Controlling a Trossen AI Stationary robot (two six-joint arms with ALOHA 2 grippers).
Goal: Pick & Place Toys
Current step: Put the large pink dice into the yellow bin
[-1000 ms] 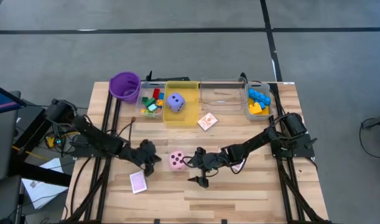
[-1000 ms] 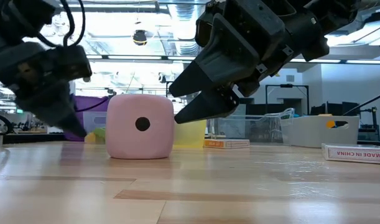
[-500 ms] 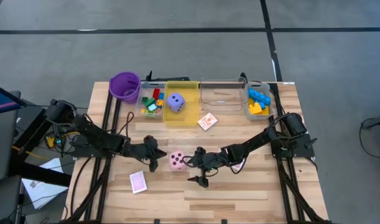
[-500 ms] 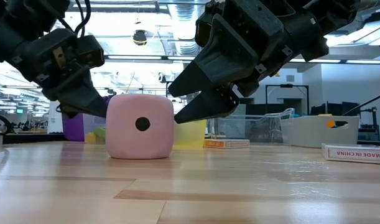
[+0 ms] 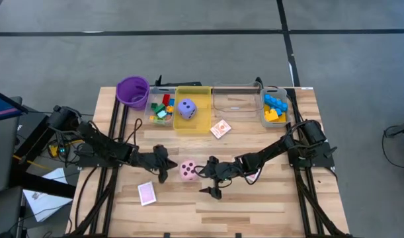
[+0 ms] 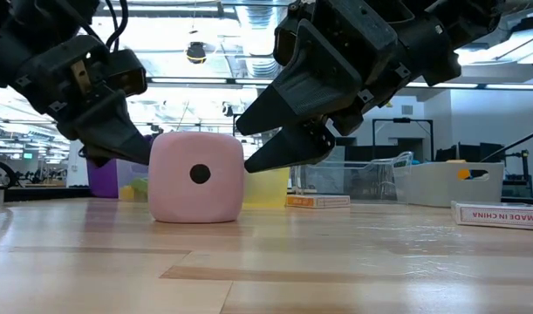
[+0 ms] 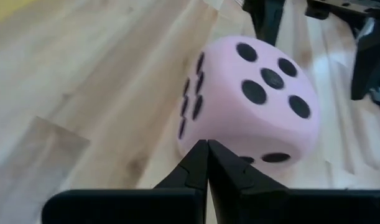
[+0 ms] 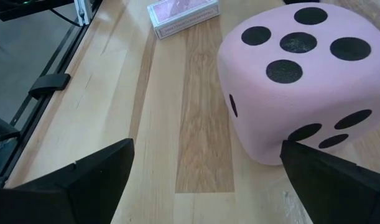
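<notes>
Hidden or unclear: whether my left tool (image 5: 163, 167) touches the pink die (image 5: 188, 170) cannot be told; in the left wrist view its tips merge with the die's lower edge. The low view cuts both arms off at the top. The face of the card (image 5: 146, 193) near the bench's front left cannot be read.

Pink die: soft cube, black spots, rounded corners, flat on the wooden bench (image 5: 254, 205) near its middle. Top face shows five spots; the side facing the low camera shows one; a side seen from the left wrist shows six.

Left tool: fingers pressed together, closed on nothing, tips just beside the die's left side.

Right tool (image 5: 205, 178): fingers spread wide, just beside the die's right side, die ahead of the gap, not gripped.

Other toys: purple die (image 5: 186, 108) in the yellow bin (image 5: 194, 127); mixed bricks (image 5: 162, 109) in the clear bin beside it; blue and yellow bricks (image 5: 274, 107) in the far right bin; a second card (image 5: 220, 129) before the bins.

Change: against half a second earlier, left tool and die lie almost unchanged; a second earlier that tool stood farther left.
</notes>
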